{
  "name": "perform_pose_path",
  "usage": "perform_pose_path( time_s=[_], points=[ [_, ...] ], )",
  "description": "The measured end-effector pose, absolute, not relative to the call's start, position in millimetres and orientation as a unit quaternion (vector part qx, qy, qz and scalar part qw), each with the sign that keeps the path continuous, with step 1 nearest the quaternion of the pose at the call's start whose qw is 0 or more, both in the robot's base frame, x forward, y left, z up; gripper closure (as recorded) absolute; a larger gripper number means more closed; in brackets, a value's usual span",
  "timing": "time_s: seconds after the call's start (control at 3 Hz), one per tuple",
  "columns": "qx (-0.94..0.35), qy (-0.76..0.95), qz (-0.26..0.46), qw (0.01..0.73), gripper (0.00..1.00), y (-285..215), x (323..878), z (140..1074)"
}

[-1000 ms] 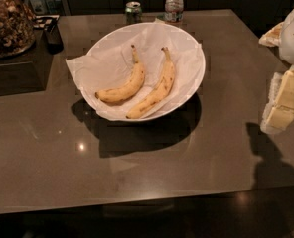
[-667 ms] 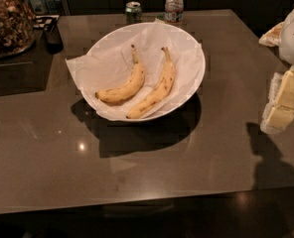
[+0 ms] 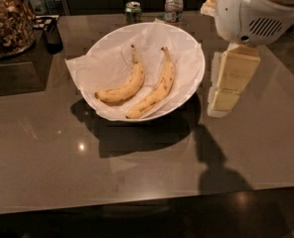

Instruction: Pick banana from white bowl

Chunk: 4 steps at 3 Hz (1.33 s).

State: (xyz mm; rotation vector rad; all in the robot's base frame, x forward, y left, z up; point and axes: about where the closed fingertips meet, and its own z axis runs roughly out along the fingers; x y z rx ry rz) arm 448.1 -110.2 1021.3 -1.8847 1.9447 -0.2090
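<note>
Table (image 3: 137, 172) spreads wide before the white bowl (image 3: 195, 53) holding two bananas (image 3: 156, 89). Gripper (image 3: 225, 99) hangs beside its right rim; I cannot tell its grip.

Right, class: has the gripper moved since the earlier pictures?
Yes. The gripper has shifted left in the view, toward the white bowl, and now hangs just beside its right rim.

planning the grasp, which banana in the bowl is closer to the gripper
The longer, brown-flecked banana; the shorter banana lies beyond it. The gripper hovers right of the white bowl.
</note>
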Motion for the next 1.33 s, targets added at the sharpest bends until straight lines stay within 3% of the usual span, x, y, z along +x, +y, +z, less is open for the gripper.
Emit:
perform_pose_path(
  time_s=[0.67,1.33],
  points=[
    [-0.671,0.697,-0.055,0.248,0.0,-108.3,460.6,1027.3],
    [-0.683,0.664,0.031,0.302,0.0,-85.1,530.5,1005.4]
  ],
)
